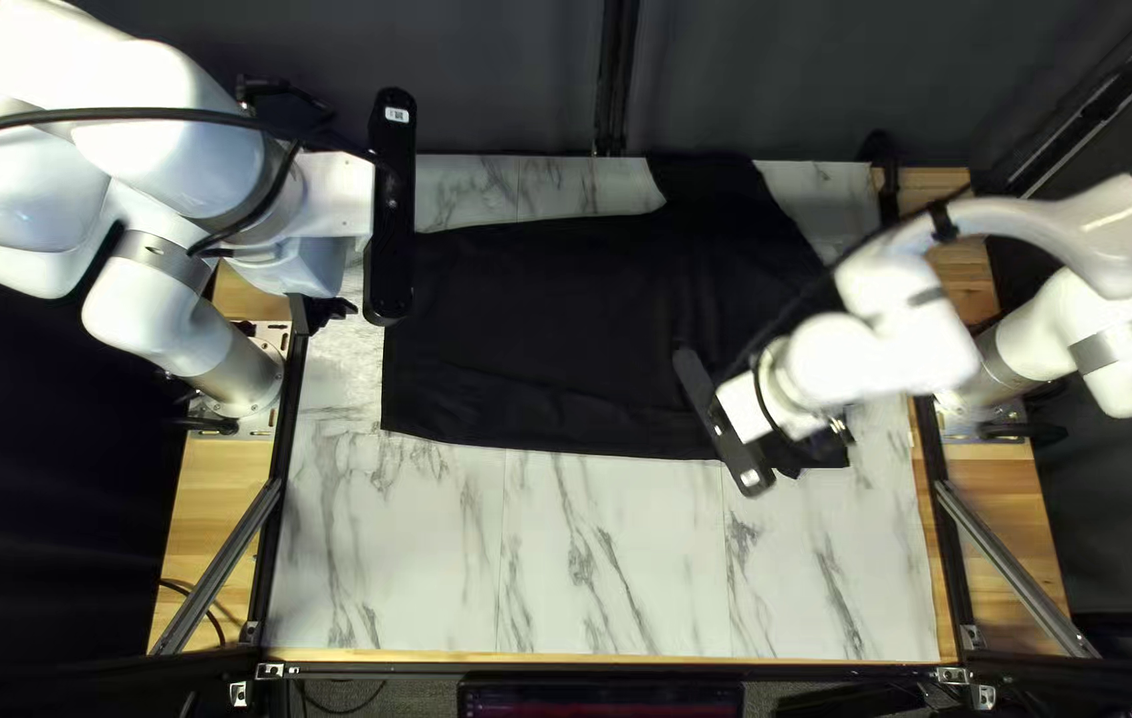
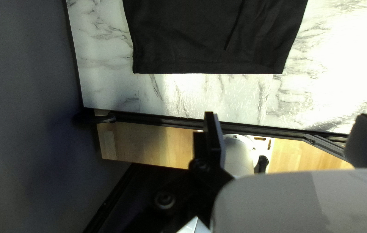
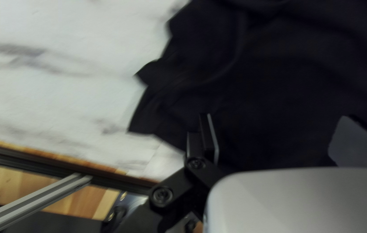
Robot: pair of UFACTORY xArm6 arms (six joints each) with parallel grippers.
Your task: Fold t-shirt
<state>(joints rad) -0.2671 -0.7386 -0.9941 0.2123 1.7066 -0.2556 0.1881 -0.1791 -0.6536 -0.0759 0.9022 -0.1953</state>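
Observation:
A black t-shirt (image 1: 553,333) lies on the marble-patterned table, hem toward the left of the top left view; one sleeve reaches toward the far edge, and the near right part is bunched. My left gripper (image 1: 323,311) is raised over the table's left edge, apart from the cloth. In the left wrist view the left gripper (image 2: 290,138) is open and empty, with the shirt's straight hem (image 2: 209,72) ahead of it. My right gripper (image 1: 838,428) hovers at the shirt's near right part. In the right wrist view the right gripper (image 3: 280,140) stands open over the dark cloth (image 3: 278,82), beside its jagged edge.
Marble table surface (image 1: 619,572) shows between the shirt and the near edge. Black rails (image 1: 276,532) and wooden strips (image 1: 214,519) border the sides. A dark curtain (image 1: 752,80) hangs behind the far edge.

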